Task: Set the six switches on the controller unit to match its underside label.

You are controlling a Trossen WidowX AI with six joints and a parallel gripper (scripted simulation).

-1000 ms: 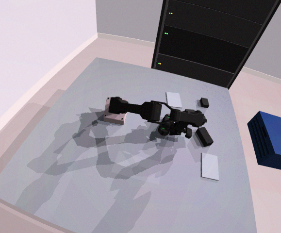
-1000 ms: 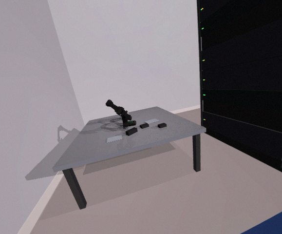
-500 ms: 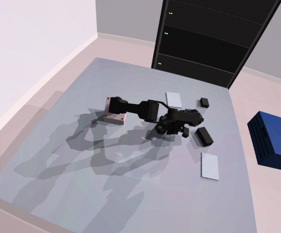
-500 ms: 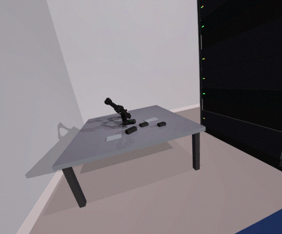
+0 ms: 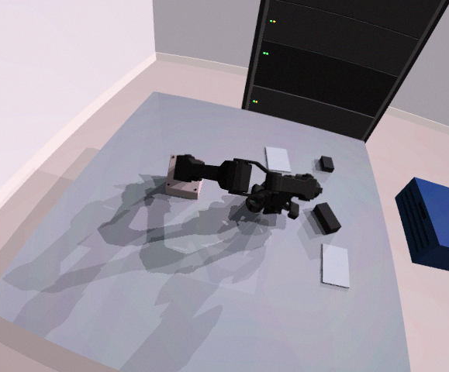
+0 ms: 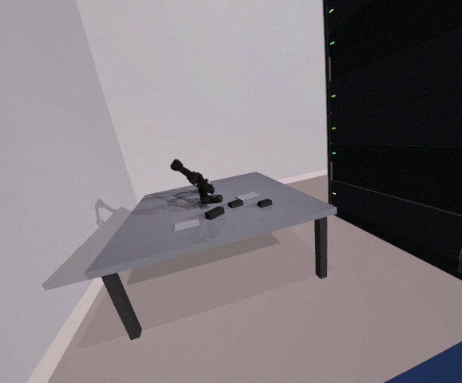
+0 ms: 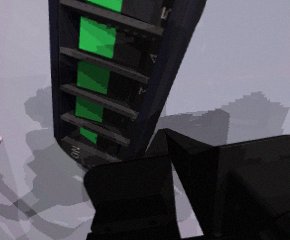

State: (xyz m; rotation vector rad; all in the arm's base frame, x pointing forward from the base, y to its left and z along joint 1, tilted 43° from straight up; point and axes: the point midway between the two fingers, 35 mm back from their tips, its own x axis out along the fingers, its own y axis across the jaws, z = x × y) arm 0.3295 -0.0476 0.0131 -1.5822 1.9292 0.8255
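Note:
The dark grey controller unit [image 5: 253, 203] [image 6: 213, 199] [image 7: 150, 95] lies under the arm in the top and exterior views. In the wrist view its row of rocker switches runs from the top edge down to the fingers, with several green ends on the left and dark ends on the right. "ON" is printed at the lower end, and numbers run along the right. The topmost part is cut off, and the label is not visible. I cannot tell if the unit lies flat. My gripper [image 7: 163, 133] is shut and empty, its fingertips at the unit's lower right end; contact is unclear.
A dark block [image 5: 326, 218] [image 6: 214, 213] lies right of the gripper, and a smaller one [image 5: 326, 163] [image 6: 264, 203] farther back. Two pale flat plates [image 5: 278, 160] [image 5: 335, 266] lie on the bench [image 5: 288, 328]. The arm's base stands on a pink plate [image 5: 182, 189].

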